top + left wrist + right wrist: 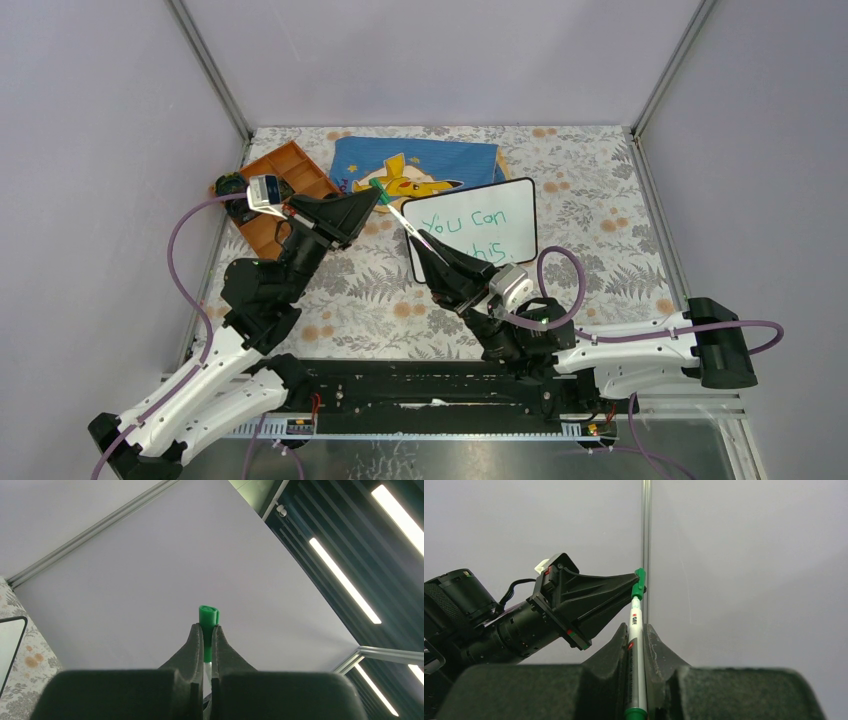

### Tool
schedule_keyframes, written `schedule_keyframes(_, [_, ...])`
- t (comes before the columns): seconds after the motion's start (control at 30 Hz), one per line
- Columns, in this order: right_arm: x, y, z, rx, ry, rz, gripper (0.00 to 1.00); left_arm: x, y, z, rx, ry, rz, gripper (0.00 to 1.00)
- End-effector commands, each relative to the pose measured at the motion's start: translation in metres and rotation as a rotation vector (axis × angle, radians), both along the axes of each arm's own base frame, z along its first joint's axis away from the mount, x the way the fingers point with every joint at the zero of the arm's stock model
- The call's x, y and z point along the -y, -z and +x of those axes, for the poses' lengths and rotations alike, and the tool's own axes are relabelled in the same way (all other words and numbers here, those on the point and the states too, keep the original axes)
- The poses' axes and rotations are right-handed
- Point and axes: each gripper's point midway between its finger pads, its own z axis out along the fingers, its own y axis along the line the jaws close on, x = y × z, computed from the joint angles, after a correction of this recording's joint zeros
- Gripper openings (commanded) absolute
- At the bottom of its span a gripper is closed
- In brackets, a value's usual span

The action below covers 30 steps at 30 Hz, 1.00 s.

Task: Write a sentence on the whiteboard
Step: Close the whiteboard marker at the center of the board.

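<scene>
Base rail [430, 385] sits closest to the top cam, with both arms bolted on it and reaching toward the middle.

Far left on the table is the orange tray [285, 190]. Neither claw is touching it.

The left gripper [375, 193] is clenched on the green cap [208, 615]. In the left wrist view the cap pokes out just past the pads. That arm comes in pointing upward, and the cap lines up with the pen axis.

The marker [636, 617] bridges the two claws. Its white barrel slants up from right to left, with the cap end high.

The right gripper [636, 630] is clamped on the barrel partway down. That leaves the tip end free for the other claw to work on. One claw on the cap and one on the body looks like a cap-on/cap-off step, most likely recapping. I can't tell whether the cap is fully seated.

The whiteboard [522, 240] lies flat just right of centre, beside the Pikachu cloth [440, 160] and partly under the right arm. The sentence [470, 215] is on it in green. "You can" is readable on the top line. The right arm covers the start of the second line, and only "this" shows. My read is that the writing is done or nearly done.

The surface is a floral tablecloth [600, 220] in grey leaves with orange blooms. The room has plain pale walls [430, 50], aluminium frame posts [210, 70], and strip ceiling lights [345, 580] overhead.
</scene>
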Motion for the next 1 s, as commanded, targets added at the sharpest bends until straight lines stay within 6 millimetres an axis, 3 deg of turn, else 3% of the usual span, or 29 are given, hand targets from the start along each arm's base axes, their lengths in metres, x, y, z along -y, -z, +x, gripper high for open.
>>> schedule_keyframes(0.0, [0.015, -0.030, -0.001, 0.009, 0.013, 0.107, 0.00, -0.003, -0.008, -0.011, 0.045, 0.031, -0.023, 0.00])
schedule_keyframes(0.4, [0.010, -0.032, 0.002, 0.055, 0.068, 0.084, 0.00, -0.001, -0.012, -0.016, 0.057, 0.065, -0.038, 0.00])
schedule_keyframes(0.97, [-0.011, -0.044, -0.006, 0.346, 0.262, -0.041, 0.00, 0.001, -0.025, -0.021, 0.057, 0.118, -0.088, 0.00])
